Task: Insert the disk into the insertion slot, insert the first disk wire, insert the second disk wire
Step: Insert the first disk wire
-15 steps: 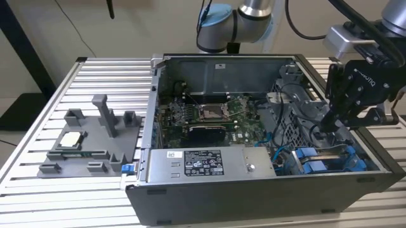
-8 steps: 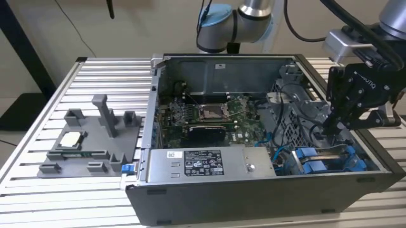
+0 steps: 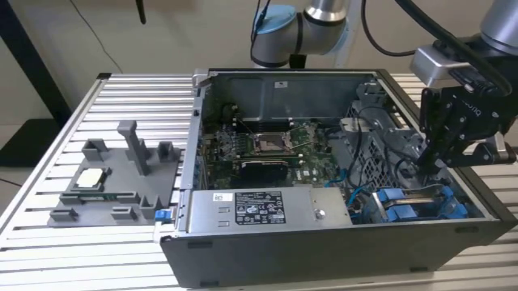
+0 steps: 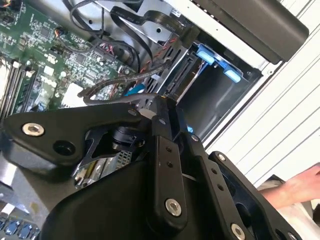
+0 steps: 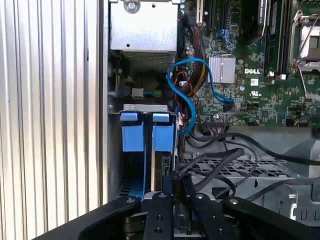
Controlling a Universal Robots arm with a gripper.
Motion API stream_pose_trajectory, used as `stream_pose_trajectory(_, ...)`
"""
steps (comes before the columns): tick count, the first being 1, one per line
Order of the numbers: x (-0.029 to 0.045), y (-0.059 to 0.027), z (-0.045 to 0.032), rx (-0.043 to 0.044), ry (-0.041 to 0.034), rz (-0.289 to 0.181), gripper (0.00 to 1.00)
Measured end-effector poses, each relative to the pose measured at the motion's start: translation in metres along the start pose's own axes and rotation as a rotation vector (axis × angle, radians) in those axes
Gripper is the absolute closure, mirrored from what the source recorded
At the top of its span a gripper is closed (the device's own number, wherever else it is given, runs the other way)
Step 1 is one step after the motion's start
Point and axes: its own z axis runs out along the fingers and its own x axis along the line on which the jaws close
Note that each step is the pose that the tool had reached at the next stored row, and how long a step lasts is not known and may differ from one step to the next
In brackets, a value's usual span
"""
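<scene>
The disk (image 5: 163,167) stands on edge inside the insertion slot (image 5: 145,107), at the case's front corner on the exterior view's right. Its blue carrier tabs (image 3: 402,209) stick up from the bay. My black gripper (image 3: 423,165) reaches down into the case just above the disk's cabled end. In both wrist views the fingers (image 5: 158,215) are drawn close together on the end of a black disk wire (image 5: 210,167) at the disk's edge (image 4: 184,75). The gripper (image 4: 159,107) is shut on that wire's plug.
A grey labelled power-supply box (image 3: 259,209) lies next to the bay. A blue cable (image 5: 186,100) and black wire loops (image 4: 120,50) hang over the motherboard (image 3: 267,148). A grey parts tray (image 3: 113,182) sits outside the case. A person's hand (image 4: 295,187) rests beside the case.
</scene>
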Motion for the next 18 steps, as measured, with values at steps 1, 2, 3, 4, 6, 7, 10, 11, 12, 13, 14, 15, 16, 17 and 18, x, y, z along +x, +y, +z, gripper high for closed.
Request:
stream_pose_trajectory(1,0.0000,0.0000,0.0003,0.0081,0.0012,-0.001,0.81)
stream_pose_trajectory(2,0.0000,0.0000,0.0008,0.0164,0.0022,-0.002,0.81)
stream_pose_trajectory(3,0.0000,0.0000,0.0012,0.0244,0.0032,-0.003,0.81)
stream_pose_trajectory(4,0.0001,0.0001,0.0017,0.0321,0.0039,-0.003,0.81)
stream_pose_trajectory(6,0.0001,0.0002,0.0031,0.0470,0.0053,-0.004,0.81)
stream_pose_trajectory(7,0.0001,0.0002,0.0039,0.0523,0.0063,-0.004,0.81)
stream_pose_trajectory(10,0.0001,0.0002,0.0073,0.0608,0.0078,-0.004,0.81)
stream_pose_trajectory(11,0.0001,0.0003,0.0083,0.0618,0.0080,-0.003,0.81)
stream_pose_trajectory(12,0.0002,0.0004,0.0094,0.0624,0.0081,-0.002,0.81)
stream_pose_trajectory(13,0.0002,0.0004,0.0102,0.0627,0.0083,0.001,0.81)
stream_pose_trajectory(14,0.0002,0.0004,0.0109,0.0629,0.0085,0.005,0.81)
stream_pose_trajectory(15,0.0002,0.0005,0.0113,0.0630,0.0090,0.010,0.81)
stream_pose_trajectory(16,0.0003,0.0005,0.0115,0.0630,0.0093,0.014,0.81)
stream_pose_trajectory(17,0.0004,0.0005,0.0116,0.0631,0.0094,0.018,0.81)
stream_pose_trajectory(18,0.0004,0.0005,0.0116,0.0631,0.0095,0.018,0.81)
